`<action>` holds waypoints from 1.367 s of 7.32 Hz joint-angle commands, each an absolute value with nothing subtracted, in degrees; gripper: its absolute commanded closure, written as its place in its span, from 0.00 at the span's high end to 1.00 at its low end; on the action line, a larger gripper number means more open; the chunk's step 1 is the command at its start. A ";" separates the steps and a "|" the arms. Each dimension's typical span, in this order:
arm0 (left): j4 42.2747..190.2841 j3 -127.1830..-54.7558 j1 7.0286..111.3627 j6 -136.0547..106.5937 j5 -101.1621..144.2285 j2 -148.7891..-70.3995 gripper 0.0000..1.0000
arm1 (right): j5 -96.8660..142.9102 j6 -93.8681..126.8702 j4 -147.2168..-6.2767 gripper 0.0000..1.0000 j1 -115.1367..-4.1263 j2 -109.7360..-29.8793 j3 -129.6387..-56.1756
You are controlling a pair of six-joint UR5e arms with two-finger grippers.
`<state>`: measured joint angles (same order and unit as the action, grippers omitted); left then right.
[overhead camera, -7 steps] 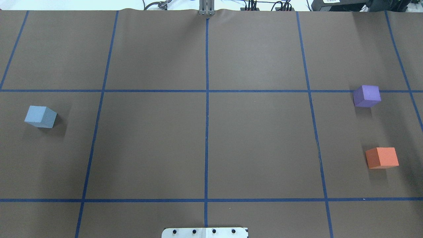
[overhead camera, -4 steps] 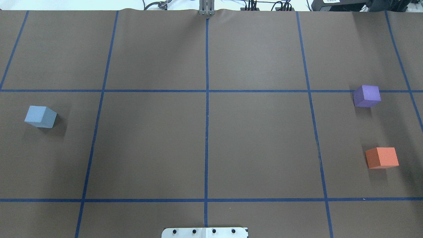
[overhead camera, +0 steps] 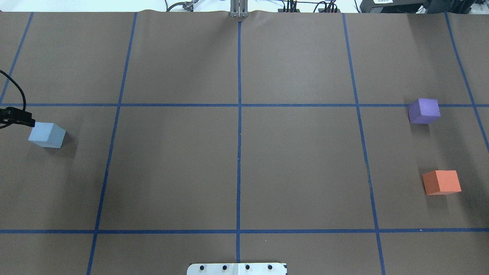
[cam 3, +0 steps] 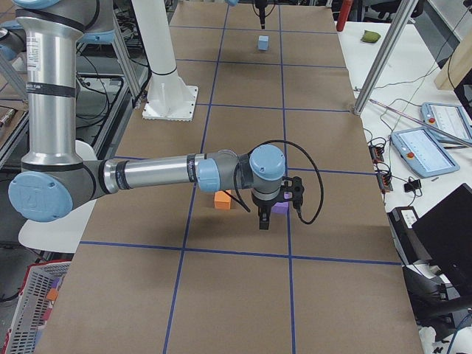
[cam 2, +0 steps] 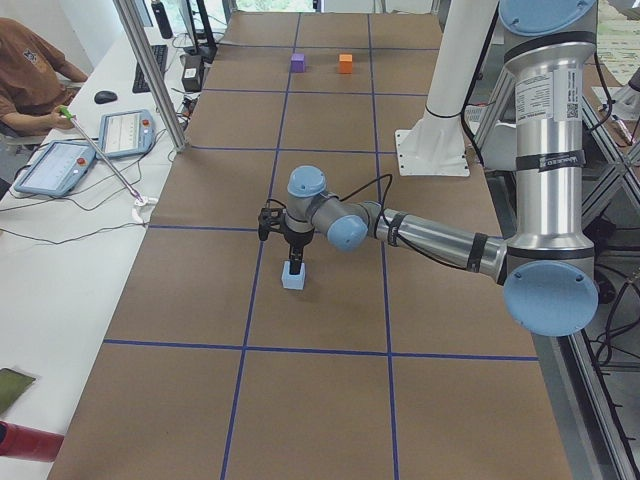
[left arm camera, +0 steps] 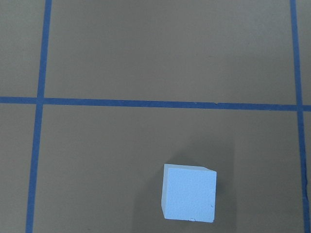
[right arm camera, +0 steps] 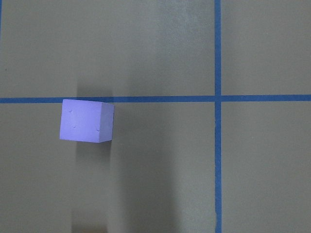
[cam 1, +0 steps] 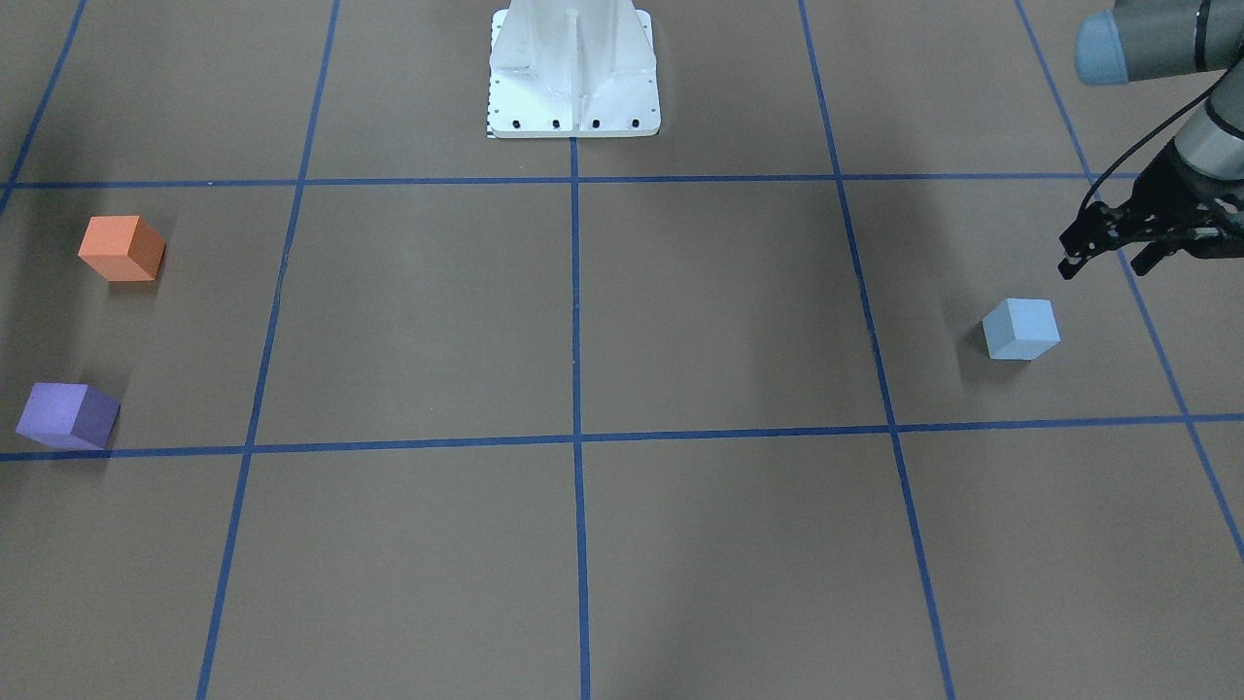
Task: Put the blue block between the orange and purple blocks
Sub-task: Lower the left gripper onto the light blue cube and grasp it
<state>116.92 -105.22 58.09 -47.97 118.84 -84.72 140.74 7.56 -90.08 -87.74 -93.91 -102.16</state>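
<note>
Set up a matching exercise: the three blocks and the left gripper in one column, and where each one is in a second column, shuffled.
Column A
1. blue block
2. purple block
3. orange block
4. left gripper

Column B
a. robot's right side, clear of any tape line, nearer the robot
b. above the table, jaws open
c. resting on the table, robot's left side
d. robot's right side, against a tape line

Pairs: 1-c, 2-d, 3-a, 4-b

Robotics lab: grid-taped table (overhead camera: 305, 152), teach pendants (cam 2: 125, 132)
</note>
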 commanded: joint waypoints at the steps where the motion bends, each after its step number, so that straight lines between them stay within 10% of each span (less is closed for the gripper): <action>1: 122.87 -101.00 52.13 -52.82 113.40 -85.86 1.00 | 140.37 7.82 -90.09 1.00 -87.45 -93.69 -101.87; 8: 123.40 -91.68 51.25 -46.50 113.38 -90.09 0.93 | 138.52 7.91 -90.09 1.00 -84.11 -92.64 -101.51; 10: 123.14 -91.93 51.24 -46.23 113.73 -89.57 0.00 | 138.69 7.91 -89.83 1.00 -84.11 -92.72 -101.43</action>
